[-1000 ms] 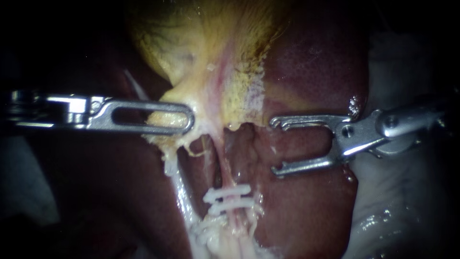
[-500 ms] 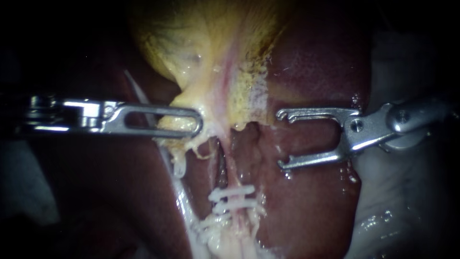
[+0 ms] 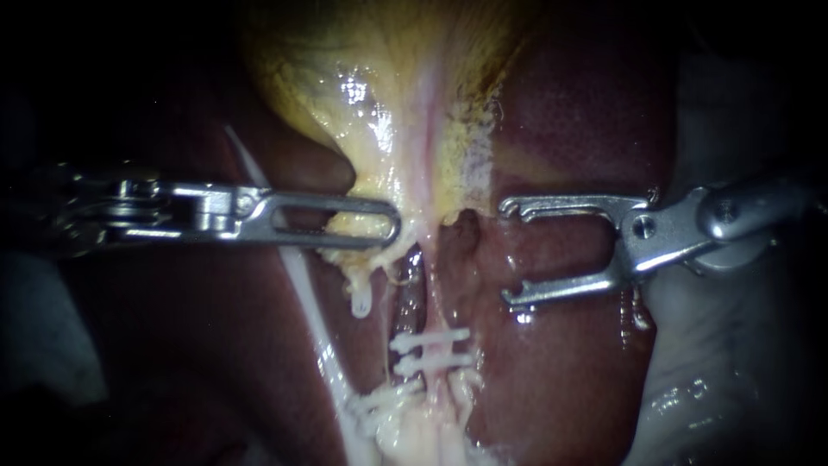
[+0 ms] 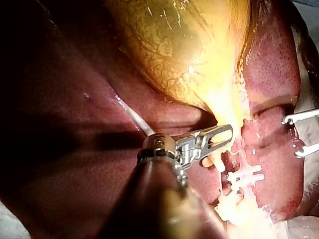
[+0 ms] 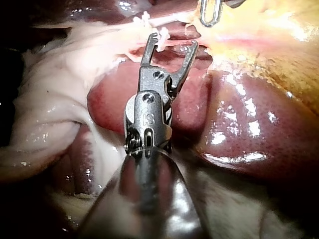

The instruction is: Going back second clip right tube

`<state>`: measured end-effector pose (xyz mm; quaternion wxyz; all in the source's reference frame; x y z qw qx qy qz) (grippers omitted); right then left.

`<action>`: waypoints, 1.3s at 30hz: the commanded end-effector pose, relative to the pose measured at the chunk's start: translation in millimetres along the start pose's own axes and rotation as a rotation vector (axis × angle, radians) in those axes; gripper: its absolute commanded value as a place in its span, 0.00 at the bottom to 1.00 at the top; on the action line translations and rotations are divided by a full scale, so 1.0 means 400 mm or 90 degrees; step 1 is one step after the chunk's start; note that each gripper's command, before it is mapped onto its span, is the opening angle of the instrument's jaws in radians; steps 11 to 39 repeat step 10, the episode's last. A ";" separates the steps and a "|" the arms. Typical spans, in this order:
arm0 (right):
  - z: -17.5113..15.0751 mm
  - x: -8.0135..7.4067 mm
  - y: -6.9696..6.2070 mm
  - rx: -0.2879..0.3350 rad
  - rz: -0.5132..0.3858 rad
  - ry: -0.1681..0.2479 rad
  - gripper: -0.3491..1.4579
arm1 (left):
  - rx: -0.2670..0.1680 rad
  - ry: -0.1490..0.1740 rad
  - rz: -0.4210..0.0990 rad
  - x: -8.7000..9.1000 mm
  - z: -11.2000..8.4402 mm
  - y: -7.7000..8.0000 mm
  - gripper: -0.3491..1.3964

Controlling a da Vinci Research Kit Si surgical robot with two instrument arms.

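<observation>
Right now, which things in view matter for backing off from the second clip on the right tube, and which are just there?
In the job:
right instrument, open and empty
right tube
two clips across it
left instrument, shut on the gallbladder

Just there:
liver
pale strand under the left instrument

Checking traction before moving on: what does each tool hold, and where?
Left tool grips the gallbladder at its narrow lower end; right tool holds nothing.

clips (image 3: 429,349) on tube (image 3: 429,298) below gallbladder (image 3: 379,86), left instrument (image 3: 392,231) left, right instrument (image 3: 509,255) right
</observation>
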<state>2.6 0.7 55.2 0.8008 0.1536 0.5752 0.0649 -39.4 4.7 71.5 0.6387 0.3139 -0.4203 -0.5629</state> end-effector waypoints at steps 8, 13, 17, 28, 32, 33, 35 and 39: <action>0.0000 0.0000 0.0000 0.000 0.000 0.000 0.47 | 0.002 0.002 -0.001 0.0002 -0.0004 -0.0006 0.00; 0.0000 0.0000 0.0000 0.000 0.000 0.000 0.47 | 0.003 0.003 -0.001 0.0003 -0.0004 -0.0007 0.00; 0.0000 0.0000 0.0000 0.000 0.000 0.000 0.47 | 0.003 0.003 -0.001 0.0003 -0.0004 -0.0007 0.00; 0.0000 0.0000 0.0000 0.000 0.000 0.000 0.47 | 0.003 0.003 -0.001 0.0003 -0.0004 -0.0007 0.00; 0.0000 0.0000 0.0000 0.000 0.000 0.000 0.47 | 0.003 0.003 -0.001 0.0003 -0.0004 -0.0007 0.00; 0.0000 0.0000 0.0000 0.000 0.000 0.000 0.47 | 0.003 0.003 -0.001 0.0003 -0.0004 -0.0007 0.00; 0.0000 0.0000 0.0000 0.000 0.000 0.000 0.47 | 0.003 0.003 -0.001 0.0003 -0.0004 -0.0007 0.00; 0.0000 0.0000 0.0000 0.000 0.000 0.000 0.47 | 0.003 0.003 -0.001 0.0003 -0.0004 -0.0007 0.00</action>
